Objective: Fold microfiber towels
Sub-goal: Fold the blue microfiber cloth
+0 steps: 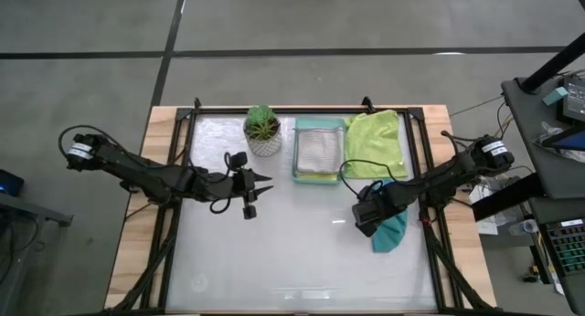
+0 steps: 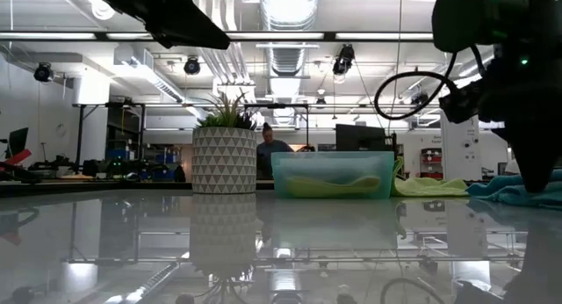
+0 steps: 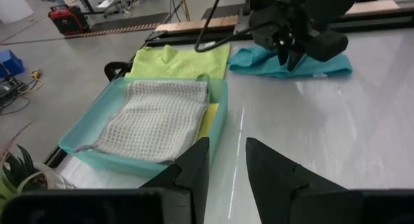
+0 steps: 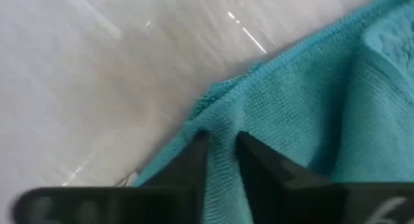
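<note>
Here, the teal towel [image 1: 391, 232], lying at four o'clock on the tabletop [image 1: 274, 252], is pinched at its edge by the nearly closed right claw [image 4: 220, 153], the cloth trailing toward five o'clock, while the left claw [image 1: 259, 190] waits part-open and empty at nine o'clock.

**Four cameras, one tabletop**

You are looking straight down from overhead on the whole table [image 1: 302, 261] and both arms. At table height you are looking level across the glossy top into the room. From the left wrist you are facing the mint-green tray [image 3: 123, 160], which the overhead view places at 12 o'clock. The right wrist camera is hanging very close over the teal towel [image 4: 304, 114], at 4 o'clock overhead.
</note>
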Controlling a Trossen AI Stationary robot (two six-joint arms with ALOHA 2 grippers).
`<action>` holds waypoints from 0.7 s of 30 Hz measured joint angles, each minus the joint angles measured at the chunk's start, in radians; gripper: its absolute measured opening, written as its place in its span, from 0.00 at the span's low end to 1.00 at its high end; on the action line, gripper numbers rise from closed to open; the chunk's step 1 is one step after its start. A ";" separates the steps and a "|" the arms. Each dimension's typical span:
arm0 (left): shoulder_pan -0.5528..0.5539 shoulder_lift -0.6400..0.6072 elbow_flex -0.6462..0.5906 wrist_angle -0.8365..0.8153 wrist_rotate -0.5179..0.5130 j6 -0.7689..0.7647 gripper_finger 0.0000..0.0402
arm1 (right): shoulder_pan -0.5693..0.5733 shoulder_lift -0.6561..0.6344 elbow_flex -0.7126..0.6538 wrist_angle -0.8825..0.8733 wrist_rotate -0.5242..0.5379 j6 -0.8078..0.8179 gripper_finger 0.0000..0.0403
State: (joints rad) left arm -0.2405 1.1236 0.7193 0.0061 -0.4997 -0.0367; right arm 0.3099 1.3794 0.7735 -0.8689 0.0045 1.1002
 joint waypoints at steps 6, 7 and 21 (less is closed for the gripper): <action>0.000 0.000 0.002 0.019 0.000 0.001 0.22 | 0.000 -0.019 0.042 0.038 0.022 -0.086 0.03; 0.000 0.000 0.002 0.020 0.000 0.001 0.22 | 0.000 -0.026 0.062 0.037 0.022 -0.110 0.03; -0.017 0.002 -0.006 0.174 0.134 0.053 0.22 | -0.018 -0.093 0.372 0.477 0.014 -0.799 0.02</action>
State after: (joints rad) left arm -0.2580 1.1252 0.7135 0.1803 -0.3660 0.0164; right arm 0.2920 1.2863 1.1453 -0.3922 0.0185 0.3008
